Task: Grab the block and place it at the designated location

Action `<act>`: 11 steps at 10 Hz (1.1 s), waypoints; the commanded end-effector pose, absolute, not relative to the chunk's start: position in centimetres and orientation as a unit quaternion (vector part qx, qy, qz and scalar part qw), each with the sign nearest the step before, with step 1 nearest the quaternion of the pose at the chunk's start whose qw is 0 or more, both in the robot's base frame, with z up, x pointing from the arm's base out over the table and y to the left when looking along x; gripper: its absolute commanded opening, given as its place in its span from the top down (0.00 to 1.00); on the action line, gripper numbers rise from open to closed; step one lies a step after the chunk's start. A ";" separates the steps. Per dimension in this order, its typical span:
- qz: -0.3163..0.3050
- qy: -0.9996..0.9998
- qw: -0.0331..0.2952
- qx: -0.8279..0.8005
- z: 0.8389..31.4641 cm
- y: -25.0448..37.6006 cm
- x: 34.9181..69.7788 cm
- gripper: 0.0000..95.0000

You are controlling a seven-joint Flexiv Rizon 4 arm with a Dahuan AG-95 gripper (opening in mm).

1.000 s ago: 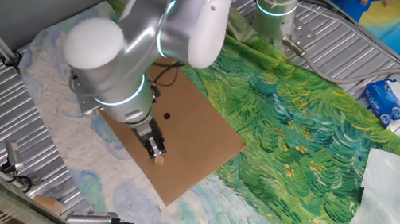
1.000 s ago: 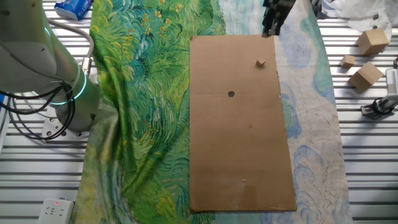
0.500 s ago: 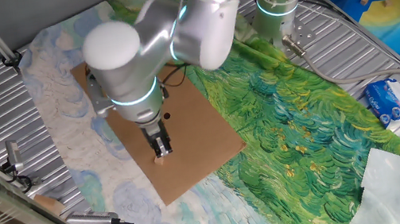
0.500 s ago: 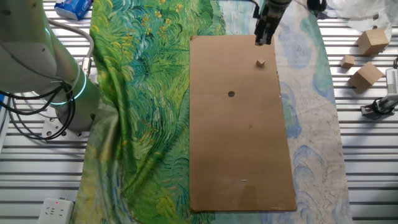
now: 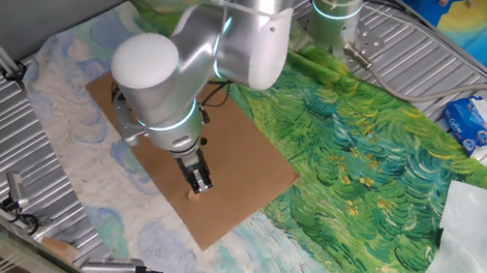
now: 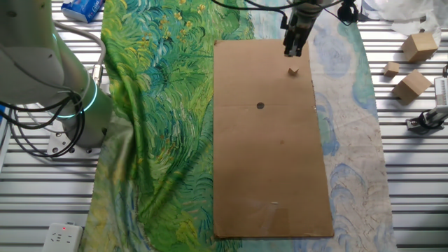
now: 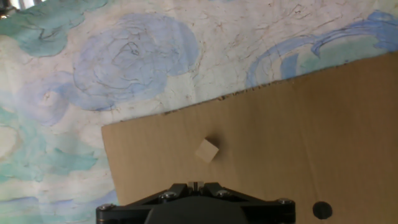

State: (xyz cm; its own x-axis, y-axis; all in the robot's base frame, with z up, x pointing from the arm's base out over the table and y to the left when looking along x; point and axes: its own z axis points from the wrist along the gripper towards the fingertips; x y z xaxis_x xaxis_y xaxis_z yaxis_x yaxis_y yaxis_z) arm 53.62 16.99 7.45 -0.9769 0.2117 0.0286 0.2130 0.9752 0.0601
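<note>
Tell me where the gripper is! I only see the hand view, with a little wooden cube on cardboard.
Observer: In the other fixed view the gripper hangs by the far end of the cardboard sheet. The wooden cube lies just beside it, not held.
Operator: Is the black dot close to the cube?
Observer: The black dot sits on a crease that runs across the sheet, with bare cardboard between it and the cube.
Operator: Are there more blocks?
Observer: Yes, three bigger wooden blocks lie off to the side on the ribbed metal tabletop.
</note>
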 end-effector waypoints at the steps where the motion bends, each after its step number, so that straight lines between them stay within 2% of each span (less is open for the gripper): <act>1: -0.032 -0.994 0.011 -0.108 7.3 16.9 53.5 1.00; 8: -0.032 -0.994 0.005 -0.100 6.2 15.0 52.5 1.00; 11: -0.034 -0.993 -0.010 -0.110 6.1 14.5 52.4 1.00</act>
